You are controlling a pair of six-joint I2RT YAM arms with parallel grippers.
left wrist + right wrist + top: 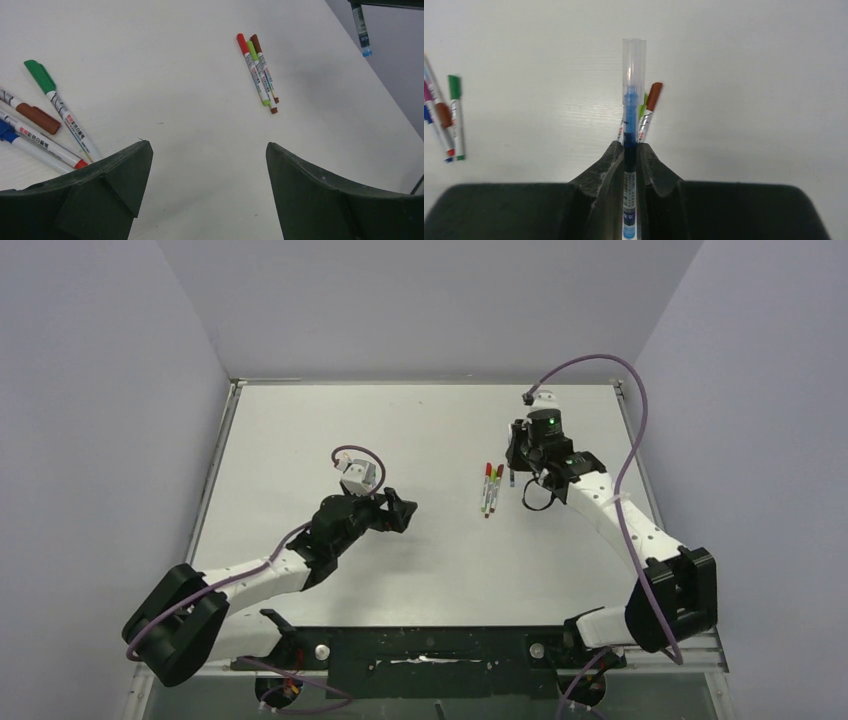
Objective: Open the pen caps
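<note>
The top camera sits above and behind the arms' base plate [430, 652], looking down across the whole white counter [420, 420]. The left wrist camera looks low between the spread jaws of the left pincer [207, 146], with three pens [259, 70] lying ahead of it. The right wrist camera looks closely along the blue pen [630, 100] clamped in the right pincer [630, 147], the same three pens just beyond. All views share them.

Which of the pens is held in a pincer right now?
The blue pen with the clear cap: it is clamped in the right pincer, while the other pens lie flat on the table.
</note>
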